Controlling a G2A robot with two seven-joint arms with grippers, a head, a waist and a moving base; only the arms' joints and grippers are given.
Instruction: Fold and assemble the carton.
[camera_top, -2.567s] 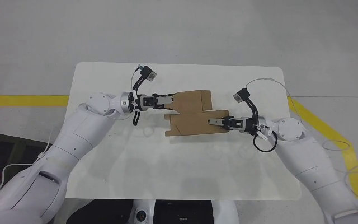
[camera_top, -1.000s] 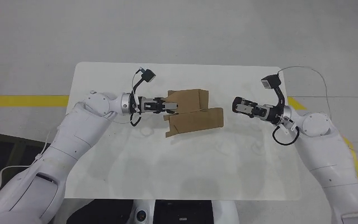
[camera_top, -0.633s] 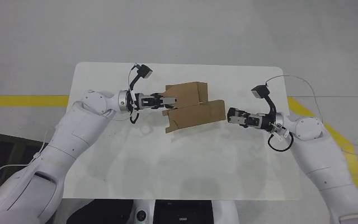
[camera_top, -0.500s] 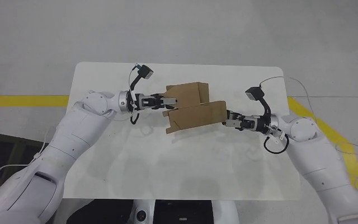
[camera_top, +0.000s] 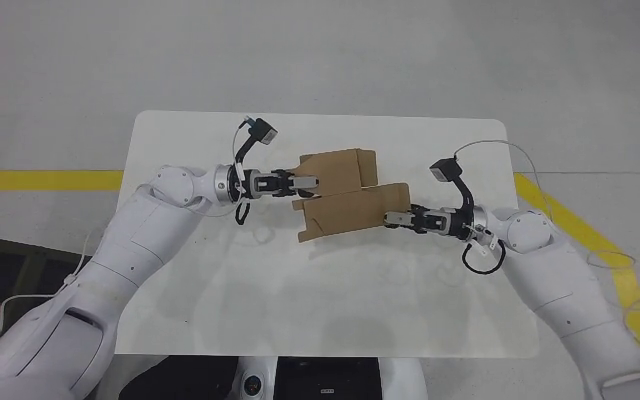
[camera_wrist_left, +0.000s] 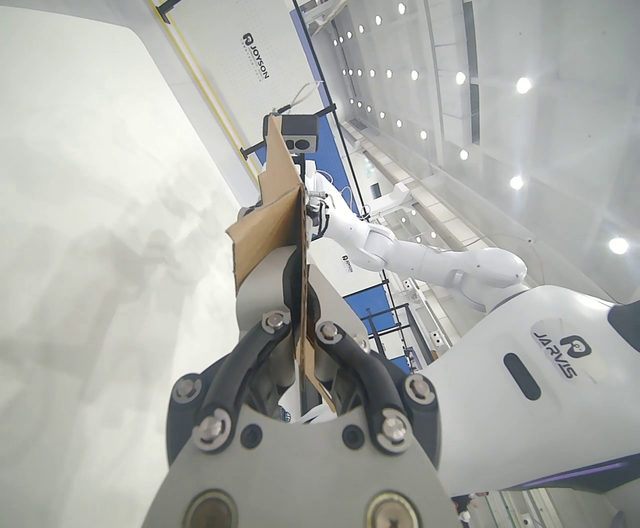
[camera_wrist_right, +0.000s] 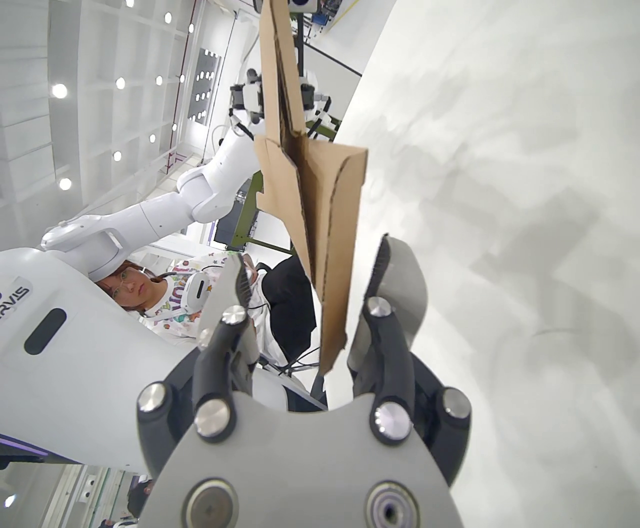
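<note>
One carton (camera_top: 345, 205); left hand (camera_top: 312, 181) clamps edge, right hand (camera_top: 391, 217) straddles, unclamped.

Top view: I look straight down from above the arms, far enough off that the whole table (camera_top: 200, 300) fits.
Left wrist view: I sit just behind the left gripper (camera_wrist_left: 297, 280), facing right along it, very close.
Right wrist view: I sit just behind the right gripper (camera_wrist_right: 312, 260), facing left, equally close.
Shared: all three catch the carton (camera_top: 350, 205). Beyond it, the left wrist view shows the right arm (camera_wrist_left: 425, 255) and the right wrist view shows the left arm (camera_wrist_right: 200, 195).
</note>
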